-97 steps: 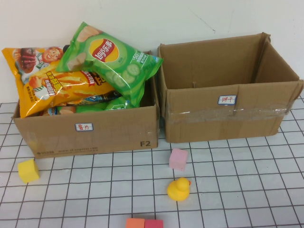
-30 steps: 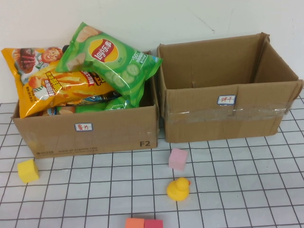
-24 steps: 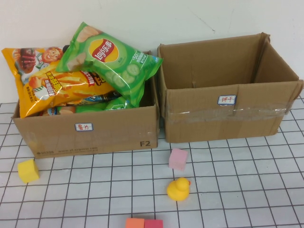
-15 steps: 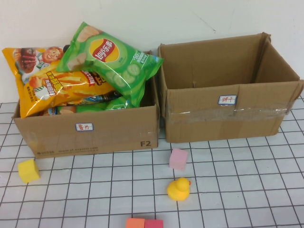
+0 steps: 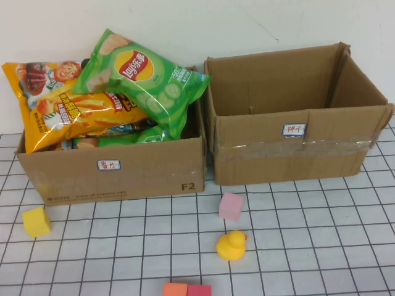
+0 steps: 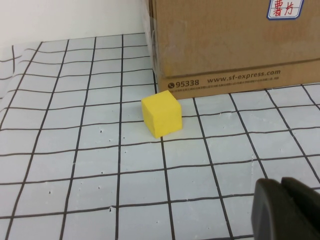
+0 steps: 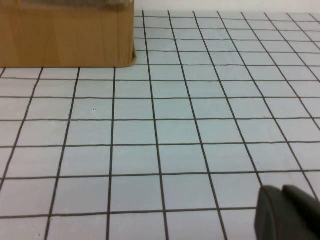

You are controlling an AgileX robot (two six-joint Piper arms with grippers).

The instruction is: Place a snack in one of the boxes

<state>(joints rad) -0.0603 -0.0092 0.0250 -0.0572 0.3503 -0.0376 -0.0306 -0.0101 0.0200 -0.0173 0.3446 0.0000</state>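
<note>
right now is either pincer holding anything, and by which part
Nothing is held. The left pincer sits low over the grid table near the yellow cube, the right pincer over bare table beside the right box; both look shut and empty.

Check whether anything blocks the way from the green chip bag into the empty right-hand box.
Nothing visible does. The green chip bag lies on top of the pile in the left box; the right box beside it is open-topped and looks empty. Left gripper and right gripper sit low near the table.

High overhead, 2 low wrist views
</note>
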